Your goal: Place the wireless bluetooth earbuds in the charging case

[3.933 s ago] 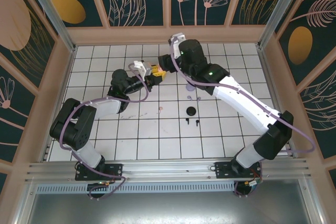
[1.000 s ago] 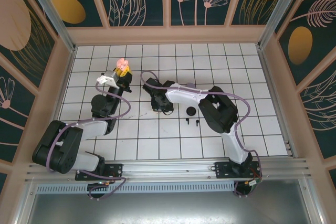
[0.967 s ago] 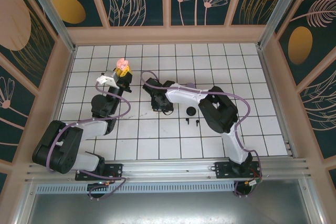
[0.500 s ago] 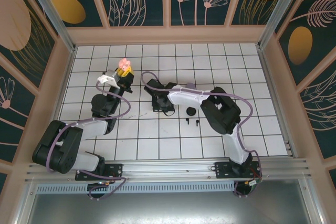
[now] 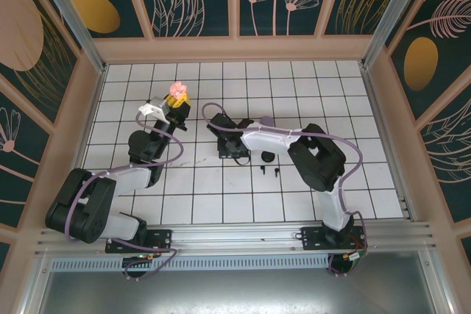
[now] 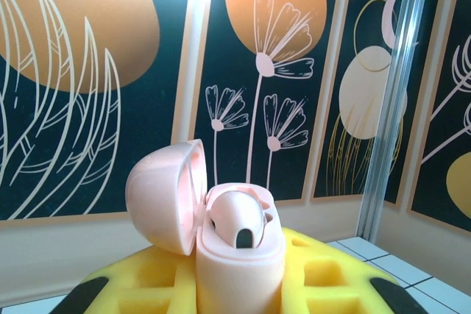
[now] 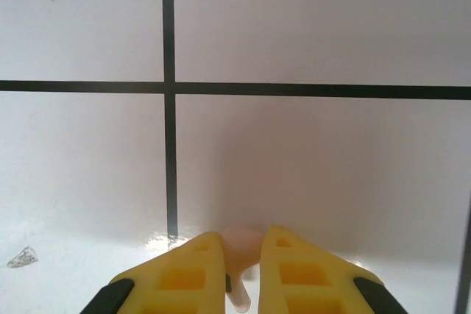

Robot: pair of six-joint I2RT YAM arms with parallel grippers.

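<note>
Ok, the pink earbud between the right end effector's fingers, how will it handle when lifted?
Probably light and stiff: the pink earbud is tiny against the right end effector. Its smooth rounded body looks apt to slip or twist, with so little of it gripped.

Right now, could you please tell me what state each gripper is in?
Left gripper: closed, holding the open pink charging case.
Right gripper: closed, pinching a pink earbud.
</note>
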